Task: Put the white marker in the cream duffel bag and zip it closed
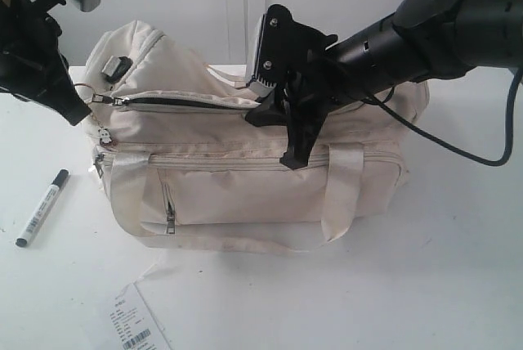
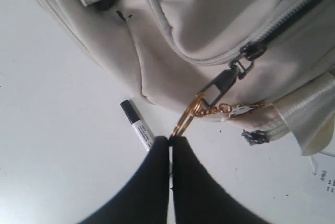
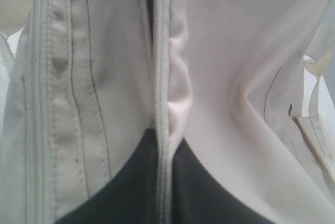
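Note:
The cream duffel bag [image 1: 245,186] lies on the white table, and its top zipper [image 1: 188,105] shows a dark open slit. At the bag's left end my left gripper [image 1: 82,113] is shut on the gold ring [image 2: 184,121] that hangs from the top zipper's pull [image 2: 225,80]. The white marker [image 1: 42,208] lies flat on the table left of the bag, apart from it; in the left wrist view the marker [image 2: 137,129] runs under my fingertips. My right gripper [image 1: 296,160] is shut on the bag's zipper edge [image 3: 162,77] at the middle of the top.
A white paper tag with a barcode [image 1: 131,325] lies on the table in front of the bag. The front pocket has its own zipper pull [image 1: 170,221]. The right arm's black cable [image 1: 458,150] loops over the bag's right end.

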Robot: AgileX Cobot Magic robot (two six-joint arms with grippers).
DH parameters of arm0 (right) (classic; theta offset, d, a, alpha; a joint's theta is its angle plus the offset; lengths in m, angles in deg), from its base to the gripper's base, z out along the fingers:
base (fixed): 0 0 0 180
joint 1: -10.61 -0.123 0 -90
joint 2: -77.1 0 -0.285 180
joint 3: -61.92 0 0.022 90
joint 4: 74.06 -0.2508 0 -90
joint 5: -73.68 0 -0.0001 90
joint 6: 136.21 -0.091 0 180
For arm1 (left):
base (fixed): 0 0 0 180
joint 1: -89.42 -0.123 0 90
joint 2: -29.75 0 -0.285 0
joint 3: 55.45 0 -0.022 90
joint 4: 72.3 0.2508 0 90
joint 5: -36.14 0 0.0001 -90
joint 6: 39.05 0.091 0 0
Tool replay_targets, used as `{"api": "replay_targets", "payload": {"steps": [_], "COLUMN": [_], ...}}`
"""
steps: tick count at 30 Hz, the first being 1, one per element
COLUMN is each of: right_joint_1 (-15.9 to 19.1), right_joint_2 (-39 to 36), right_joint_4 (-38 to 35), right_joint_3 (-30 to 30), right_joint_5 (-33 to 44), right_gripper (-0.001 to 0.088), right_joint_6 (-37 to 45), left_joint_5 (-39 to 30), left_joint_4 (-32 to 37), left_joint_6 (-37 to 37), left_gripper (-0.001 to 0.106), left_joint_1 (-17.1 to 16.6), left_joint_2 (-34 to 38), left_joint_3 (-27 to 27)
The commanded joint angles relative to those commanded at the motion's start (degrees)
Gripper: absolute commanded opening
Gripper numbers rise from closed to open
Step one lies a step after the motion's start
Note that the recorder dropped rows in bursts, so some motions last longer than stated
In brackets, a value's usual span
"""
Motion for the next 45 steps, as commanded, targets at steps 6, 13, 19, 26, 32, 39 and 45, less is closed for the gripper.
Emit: {"api": "replay_targets", "payload": {"steps": [6, 13, 19, 26, 32, 39, 45], "right_joint_1": [0.00, 0.00, 0.00, 0.00, 0.00, 0.00, 0.00], "right_joint_2": [0.00, 0.00, 0.00, -0.01, -0.01, -0.01, -0.01], "right_joint_4": [0.00, 0.00, 0.00, 0.00, 0.00, 2.27, 2.27], "right_joint_3": [0.00, 0.00, 0.00, 0.00, 0.00, 0.00, 0.00], "right_joint_5": [0.00, 0.00, 0.00, 0.00, 0.00, 0.00, 0.00], "right_gripper": [0.0000, 0.0000, 0.0000, 0.0000, 0.0000, 0.0000, 0.0000], "right_joint_6": [0.00, 0.00, 0.00, -0.11, -0.11, -0.64, -0.64], "left_joint_5": [-0.22, -0.38, 0.27, 2.00, 1.43, 2.60, 3.63], "left_joint_4": [0.22, 1.23, 1.32, 3.05, 5.06, 3.86, 3.67], "left_joint_6": [0.24, 0.65, 1.38, 1.38, 0.97, 0.09, 0.34], "left_gripper": [0.000, 0.000, 0.000, 0.000, 0.000, 0.000, 0.000], "left_joint_1": [0.04, 0.04, 0.04, 0.04, -0.06, -3.98, -3.98], "left_joint_2": [0.00, 0.00, 0.00, 0.00, 0.00, 0.00, 0.00], "left_joint_3": [0.00, 0.00, 1.04, 1.95, 1.95, 1.95, 2.27]}}
